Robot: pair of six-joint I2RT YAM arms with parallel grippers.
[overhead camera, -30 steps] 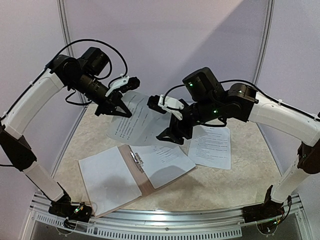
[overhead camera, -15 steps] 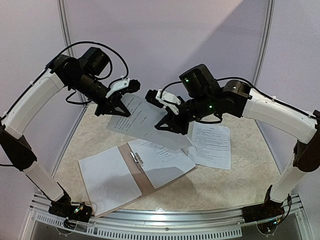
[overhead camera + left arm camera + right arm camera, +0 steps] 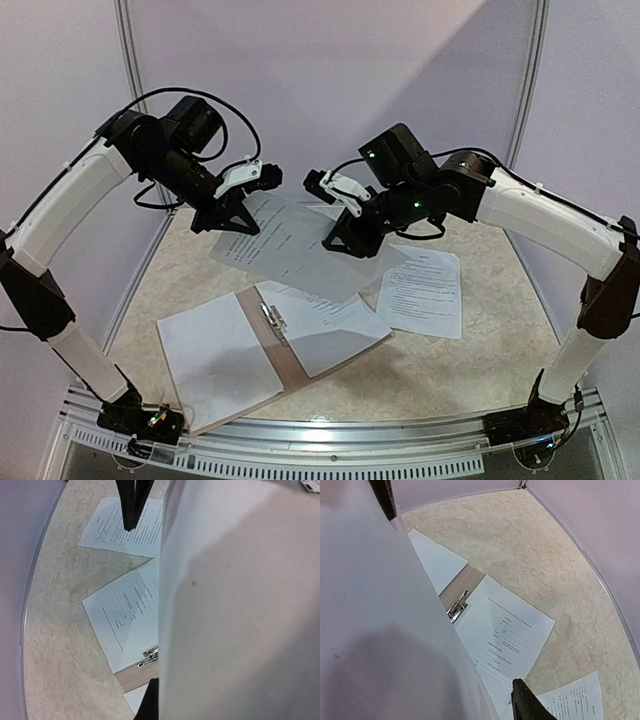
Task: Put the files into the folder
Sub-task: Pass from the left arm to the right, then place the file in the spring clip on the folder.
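- Counter [image 3: 450, 370]: mottled beige top, arm bases at its near edge.
- Folder [image 3: 283, 367]: open and flat at the near-left. Its brown spine runs far to near, slanting right.
- Folder contents: a blank sheet [image 3: 215, 360] covers the left leaf. A printed sheet [image 3: 325, 320] lies face up on the right leaf, one edge at the clip [image 3: 272, 322] and the long axis running along the spine.
- Loose sheet [image 3: 425, 292]: flat on the counter at right of centre, outside the folder, text up, long axis near to far.
- Raised sheet [image 3: 290, 250]: off the counter above its middle, text up. The long axis runs left to right and dips toward the near-right.
- Left claw [image 3: 240, 225]: closed on the raised sheet's far-left edge.
- Right claw [image 3: 345, 245]: part open at its far-right edge.
- Wrist views only: one finger [image 3: 150, 702] and one finger [image 3: 527, 702] show beside the paper, each with its mate hidden behind. The paper shows only as a blurred blank face. The clip's metal shows clearly.
- Top view only: the raised sheet's print and both claws together.
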